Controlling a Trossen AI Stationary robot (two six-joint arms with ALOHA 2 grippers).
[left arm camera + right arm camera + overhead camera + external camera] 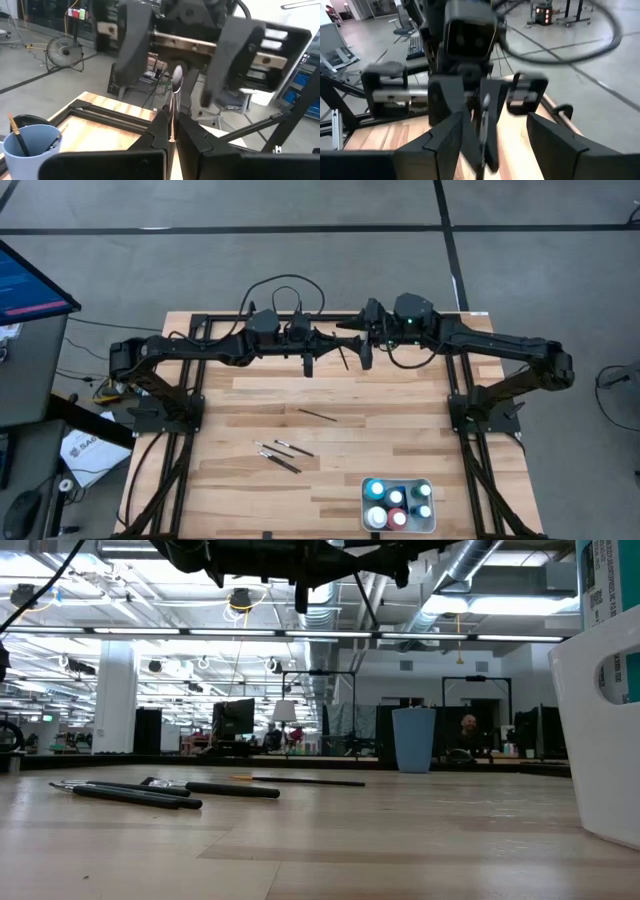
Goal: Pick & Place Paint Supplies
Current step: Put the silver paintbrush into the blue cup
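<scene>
My left gripper (171,131) is shut on a thin dark paintbrush (173,102), held high over the table's far middle (335,345). My right gripper (495,127) faces it, open. Its fingers (132,47) stand on either side of the brush's free end without touching it. Several more brushes (283,452) lie flat on the table's middle, and one lies apart (317,415). Paint bottles (398,502) stand in the white tray (364,502) at the near edge. The blue cup (30,145) holds a few brushes. My left gripper pinches the brush's shaft (172,127) between its two fingertips. The brush stands crosswise to the fingers, and its rounded free end (177,75) sticks out past them. It is lifted clear of the table, slanting down in the low view (367,602).
The blue cup (413,740) stands near the table's far edge, below the arms; the high view does not show it. The tray's wall (600,730) fills the low view's right. Black frame rails (190,410) run along both table sides. A monitor (30,280) stands off the table's left.
</scene>
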